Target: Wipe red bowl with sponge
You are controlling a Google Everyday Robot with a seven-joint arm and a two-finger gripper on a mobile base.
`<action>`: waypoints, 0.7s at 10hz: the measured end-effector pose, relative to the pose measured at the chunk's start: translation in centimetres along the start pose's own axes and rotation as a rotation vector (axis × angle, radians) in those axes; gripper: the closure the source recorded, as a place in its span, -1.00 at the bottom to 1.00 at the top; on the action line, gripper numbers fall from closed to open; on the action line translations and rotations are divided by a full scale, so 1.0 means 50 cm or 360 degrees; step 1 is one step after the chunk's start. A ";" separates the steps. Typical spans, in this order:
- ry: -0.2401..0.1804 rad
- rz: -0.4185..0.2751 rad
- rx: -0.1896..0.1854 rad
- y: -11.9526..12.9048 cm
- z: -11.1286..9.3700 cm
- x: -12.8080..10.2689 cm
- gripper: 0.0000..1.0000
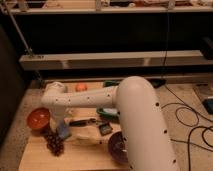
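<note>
The red bowl [38,119] sits at the left edge of the wooden table [80,159], orange-red and empty. Just right of it lies the light-blue sponge [64,131], flat on the wood. My white arm reaches in from the lower right across the table. Its wrist bends down so that the gripper [60,121] hangs directly over the sponge, open, its tips close to the sponge's top. The arm hides part of the table behind it.
A bunch of dark grapes [53,142] lies in front of the sponge. A purple bowl [119,147] stands at the front right, partly behind my arm. An orange [81,87], a green item [107,112] and a small dark object [105,128] lie mid-table. Cables [192,125] run over the floor.
</note>
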 end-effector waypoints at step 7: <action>-0.0008 0.0139 0.0033 -0.018 -0.002 0.030 -0.46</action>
